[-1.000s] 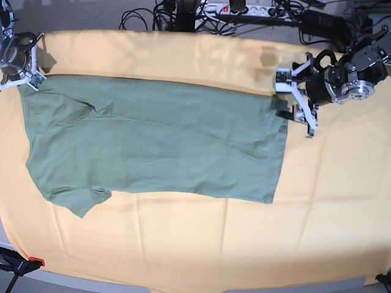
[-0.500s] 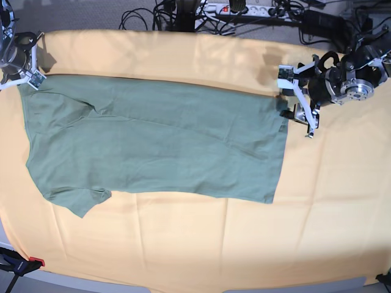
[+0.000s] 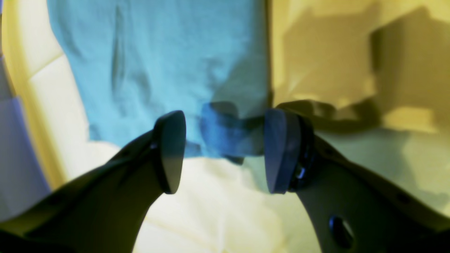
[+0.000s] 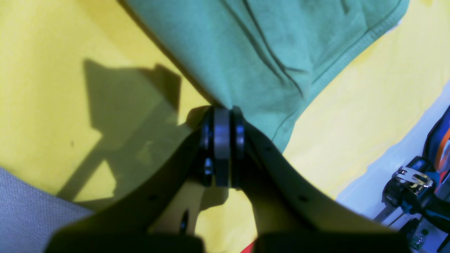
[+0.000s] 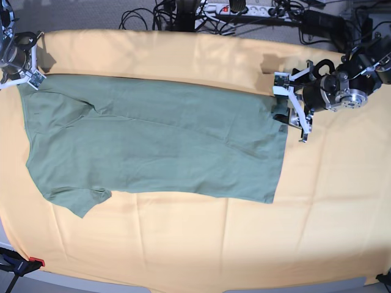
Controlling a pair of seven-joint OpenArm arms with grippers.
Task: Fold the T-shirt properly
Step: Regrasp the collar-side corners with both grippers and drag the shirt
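The T-shirt (image 5: 153, 143) lies flat across the yellow-orange table cloth (image 5: 201, 244). At its far left corner the right gripper (image 5: 32, 78) has its fingers clamped on the fabric. At the far right corner the left gripper (image 5: 290, 104) hangs with fingers (image 3: 171, 151) partly open over the hem.

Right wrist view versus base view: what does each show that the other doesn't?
Only the right wrist view shows the right gripper shut on the T-shirt, pinching its edge beside a hemmed sleeve. Only the base view shows the whole shirt spread flat, and the open left gripper at its opposite end. Both show the shirt lying on the yellow cloth.
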